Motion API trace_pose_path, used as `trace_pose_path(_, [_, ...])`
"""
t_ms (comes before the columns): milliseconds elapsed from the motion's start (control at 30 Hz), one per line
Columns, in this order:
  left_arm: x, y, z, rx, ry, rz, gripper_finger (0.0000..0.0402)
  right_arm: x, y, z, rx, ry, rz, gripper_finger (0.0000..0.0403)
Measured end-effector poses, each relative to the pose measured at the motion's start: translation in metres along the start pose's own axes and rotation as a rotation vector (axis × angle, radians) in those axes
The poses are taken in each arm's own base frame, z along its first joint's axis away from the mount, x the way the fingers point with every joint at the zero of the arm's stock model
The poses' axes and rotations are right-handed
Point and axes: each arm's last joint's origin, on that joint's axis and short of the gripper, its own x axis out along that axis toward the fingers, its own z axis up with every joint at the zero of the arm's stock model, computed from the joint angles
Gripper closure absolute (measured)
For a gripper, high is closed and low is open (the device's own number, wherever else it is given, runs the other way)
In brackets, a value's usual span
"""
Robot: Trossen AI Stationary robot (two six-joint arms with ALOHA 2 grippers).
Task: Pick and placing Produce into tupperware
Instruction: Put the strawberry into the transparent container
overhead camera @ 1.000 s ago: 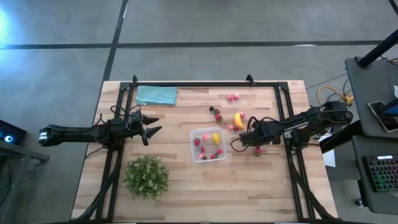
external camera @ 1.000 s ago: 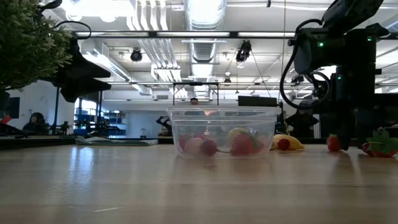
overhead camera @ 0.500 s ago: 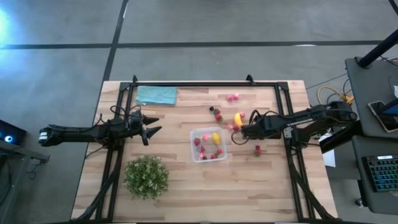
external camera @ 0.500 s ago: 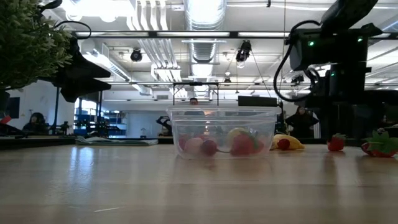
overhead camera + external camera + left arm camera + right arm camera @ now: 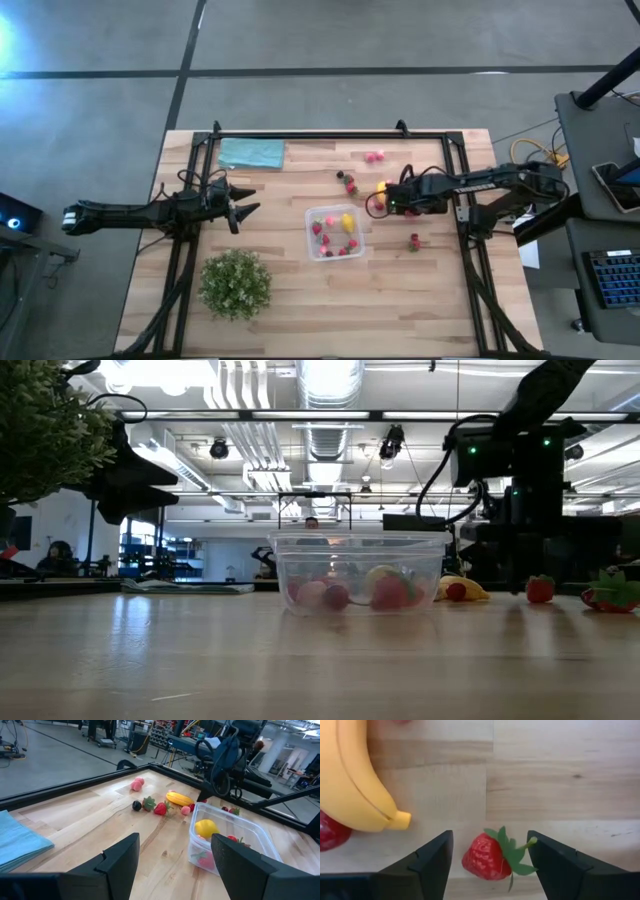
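Right gripper (image 5: 490, 857) has its fingers spread, your small red strawberry with green leafy cap (image 5: 492, 856) lying loose between them beside the curved yellow banana (image 5: 351, 780) (just right of the clear square plastic tupperware (image 5: 335, 232)). Left gripper (image 5: 240, 212) hangs open.
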Motion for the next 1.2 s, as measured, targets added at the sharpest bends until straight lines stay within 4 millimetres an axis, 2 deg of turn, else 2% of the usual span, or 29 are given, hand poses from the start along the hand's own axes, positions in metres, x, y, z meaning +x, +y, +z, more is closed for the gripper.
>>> trace_pose_path(267, [0.0,0.0,0.0,0.0,0.0,0.0,0.0168,0.0004,0.001,-0.0011,0.005,0.017,0.008,0.0161])
trace_pose_path(667, [0.0,0.0,0.0,0.0,0.0,0.0,0.0169,0.0005,0.0009,-0.0013,0.006,0.024,0.009,0.0225])
trace_pose_path(1200, [0.0,0.0,0.0,0.0,0.0,0.0,0.0169,0.0004,0.0017,-0.0008,0.007,0.016,0.017,0.0266])
